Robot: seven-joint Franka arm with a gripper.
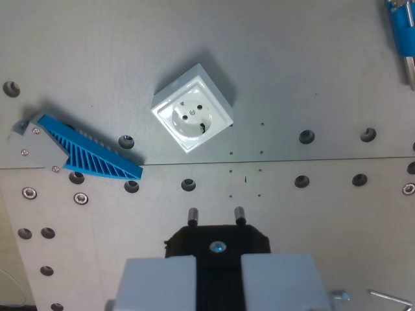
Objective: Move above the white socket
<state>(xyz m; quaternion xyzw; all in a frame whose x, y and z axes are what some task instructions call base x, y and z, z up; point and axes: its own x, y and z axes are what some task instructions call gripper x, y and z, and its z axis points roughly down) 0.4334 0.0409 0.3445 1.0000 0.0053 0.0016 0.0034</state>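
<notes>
The white socket (192, 115) is a square box with a round two-hole face. It lies on the grey metal plate (311, 78) in the upper middle of the wrist view, turned about 45 degrees. My gripper (218, 267) is at the bottom middle. Its two grey fingers (159, 282) are shut on a black plug (217, 238). The plug's two metal pins (192, 215) point toward the socket. The socket lies ahead of the plug and slightly to the wrist view's left, well apart from the pins.
A blue ribbed wedge (91, 152) on a grey bracket (35, 146) lies at the left. A blue connector (402, 29) hangs in at the top right. The plates carry several screw holes, with a seam (311, 159) across the middle. A thin metal rod (389, 298) lies at the bottom right.
</notes>
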